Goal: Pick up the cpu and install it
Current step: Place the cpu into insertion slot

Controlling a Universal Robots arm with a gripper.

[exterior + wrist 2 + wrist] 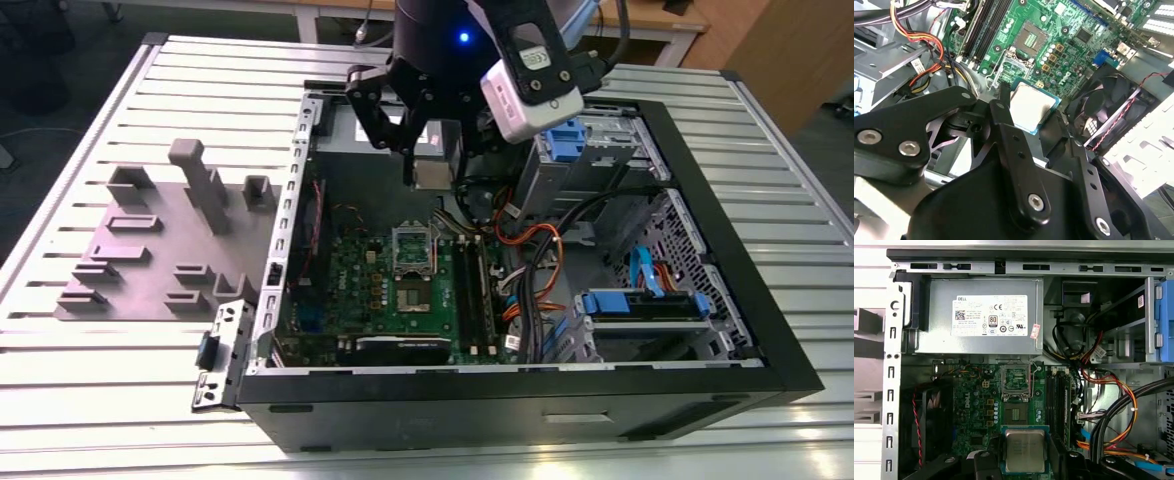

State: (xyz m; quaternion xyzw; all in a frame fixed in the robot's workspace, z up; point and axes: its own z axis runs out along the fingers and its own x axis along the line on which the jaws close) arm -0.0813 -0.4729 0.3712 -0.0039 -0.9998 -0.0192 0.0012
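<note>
The cpu point(1025, 449), a small square chip with a shiny silver top and a thin dark rim, hangs flat between my black fingers above the green motherboard point(974, 410). My gripper point(1025, 460) is shut on it by two opposite edges. In the second wrist view the cpu point(1031, 106) sits just off the fingers point(1002, 116), with the open socket point(1031, 36) further along the board. In the exterior view my gripper point(431, 168) hovers over the back of the open computer case point(534, 400), above the socket point(414, 298) and its raised metal frame point(411, 250).
A grey power supply with a white label point(979, 315) lies past the socket. Orange and black cables point(1114, 395) and memory slots point(1059, 400) run along one side of it, and a fan point(929, 415) sits on the other. A grey fixture plate point(160, 240) lies at the exterior view's left.
</note>
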